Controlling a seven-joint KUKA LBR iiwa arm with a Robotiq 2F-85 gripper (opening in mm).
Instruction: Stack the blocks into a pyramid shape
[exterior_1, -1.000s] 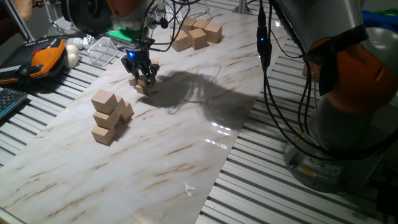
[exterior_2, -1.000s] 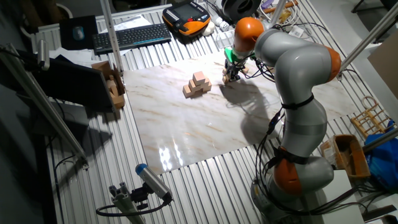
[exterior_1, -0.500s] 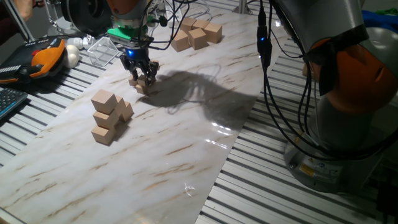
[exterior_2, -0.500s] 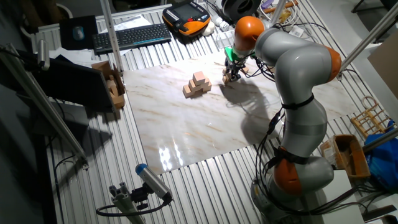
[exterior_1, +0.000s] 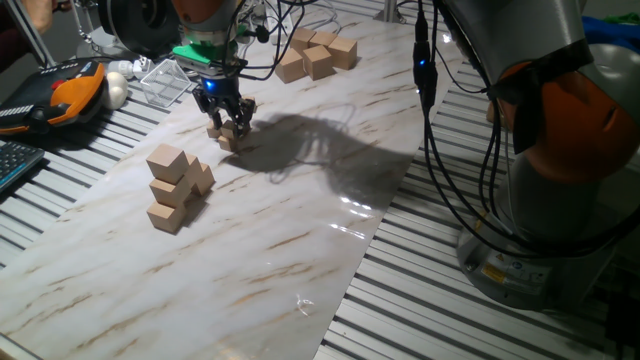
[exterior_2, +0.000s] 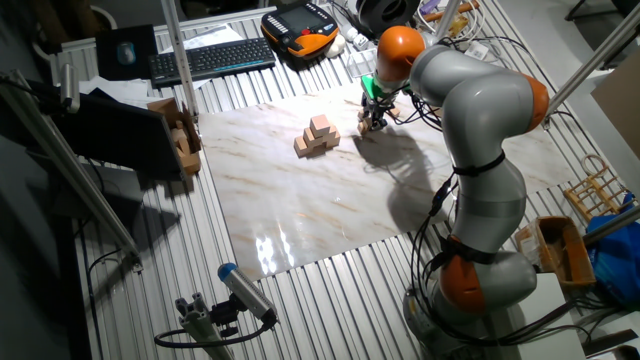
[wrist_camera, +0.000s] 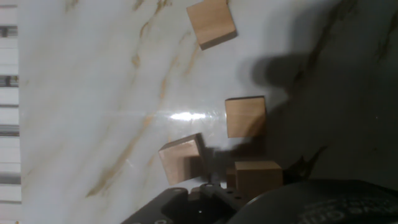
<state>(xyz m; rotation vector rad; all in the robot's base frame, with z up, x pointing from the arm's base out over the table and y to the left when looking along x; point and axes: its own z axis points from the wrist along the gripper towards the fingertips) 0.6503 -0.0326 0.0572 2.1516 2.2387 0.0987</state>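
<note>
My gripper (exterior_1: 229, 121) hangs low over the far left part of the marbled board (exterior_1: 300, 220), among the small tan blocks (exterior_1: 228, 140). The other fixed view shows the gripper (exterior_2: 373, 122) at the board's far side. In the hand view, one block (wrist_camera: 258, 177) sits between my dark fingers (wrist_camera: 214, 167), and the gripper is part open. Three more blocks lie loose on the board below: one tilted beside the fingers (wrist_camera: 180, 160), one just ahead (wrist_camera: 245, 116), one farther off (wrist_camera: 211, 22). They are scattered, none resting on another.
A pile of medium tan cubes (exterior_1: 172, 188) stands in front of the gripper. Larger tan cubes (exterior_1: 318, 52) lie at the board's far end. A clear plastic box (exterior_1: 165, 80) and an orange pendant (exterior_1: 70, 90) sit off the board at left. The arm's base (exterior_1: 560, 150) fills the right.
The gripper has risen slightly over the small blocks. The loose blocks and the cube piles have stayed put.
</note>
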